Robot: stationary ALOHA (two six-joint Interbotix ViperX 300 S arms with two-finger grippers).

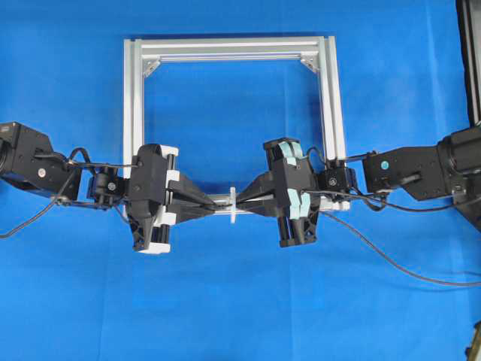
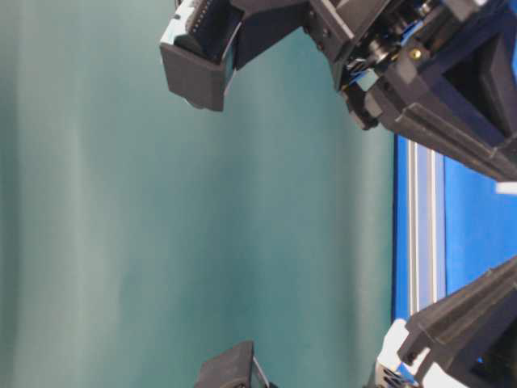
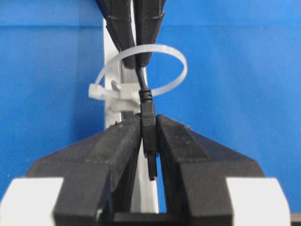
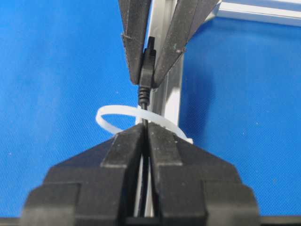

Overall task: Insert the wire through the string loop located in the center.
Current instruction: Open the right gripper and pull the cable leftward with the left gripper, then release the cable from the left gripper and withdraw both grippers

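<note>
The left tool [image 3: 149, 136] is clamped on the plug of the wire [image 3: 148, 129], already through the string loop [image 3: 141, 70] at the frame rail's [image 1: 225, 198] centre. At 3 o'clock, the right tool [image 4: 146, 141] pinches the cable behind; release and withdrawal apparently remain.

I count two grippers of mine: my left gripper [image 1: 218, 204] and my right gripper [image 1: 248, 204], meeting over the near rail of one silver frame [image 1: 134, 98]. That frame has four rails and two corner brackets at its far corners. There is one white string loop [image 3: 162, 66], one wire [image 3: 148, 127] with one plug, and one blue tabletop [image 1: 68, 301].
</note>
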